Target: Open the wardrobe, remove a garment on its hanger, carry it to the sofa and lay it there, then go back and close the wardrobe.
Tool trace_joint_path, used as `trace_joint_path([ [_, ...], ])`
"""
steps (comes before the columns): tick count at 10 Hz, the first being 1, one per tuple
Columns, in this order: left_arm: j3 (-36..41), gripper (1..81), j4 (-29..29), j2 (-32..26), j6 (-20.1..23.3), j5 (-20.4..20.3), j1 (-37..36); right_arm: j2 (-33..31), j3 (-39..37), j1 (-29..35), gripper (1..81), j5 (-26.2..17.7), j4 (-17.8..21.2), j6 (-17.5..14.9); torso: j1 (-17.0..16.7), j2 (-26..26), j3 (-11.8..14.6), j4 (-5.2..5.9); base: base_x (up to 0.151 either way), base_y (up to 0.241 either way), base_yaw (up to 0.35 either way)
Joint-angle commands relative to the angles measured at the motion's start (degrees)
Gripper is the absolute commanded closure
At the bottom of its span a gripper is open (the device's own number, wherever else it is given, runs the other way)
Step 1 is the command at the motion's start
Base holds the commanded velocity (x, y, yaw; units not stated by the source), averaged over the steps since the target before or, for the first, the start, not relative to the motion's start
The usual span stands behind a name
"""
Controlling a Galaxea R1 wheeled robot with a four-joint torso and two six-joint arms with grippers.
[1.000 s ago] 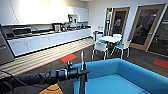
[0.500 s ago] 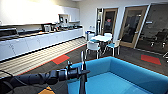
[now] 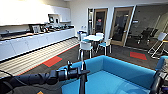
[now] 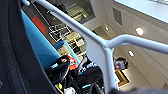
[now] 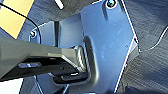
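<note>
Left claw (image 3: 82, 72): I hold it clamped on the white hanger (image 4: 100, 47), lower centre, keeping the garment (image 4: 15, 50) off the floor.
Sofa (image 3: 120, 75): blue, lower right, just ahead.

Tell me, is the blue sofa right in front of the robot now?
Yes, the sofa sits just beyond the left arm in the head view.
</note>
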Motion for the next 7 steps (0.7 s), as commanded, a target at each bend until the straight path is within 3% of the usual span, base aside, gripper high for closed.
trace_joint_path([
  [1,1.9,81.1,1.0,-0.3,0.0,-2.2,-8.7,-0.4,0.2,1.2,1.0,-2.7,-0.8,-0.1,0.0,0.0,0.0,0.0,0.0,0.0,-0.233],
  [7,1.8,81.1,1.0,-0.8,0.1,-2.2,-8.4,-0.2,0.2,1.2,1.0,-2.7,-0.8,-0.1,0.0,0.0,0.0,0.0,0.0,0.0,-0.233],
])
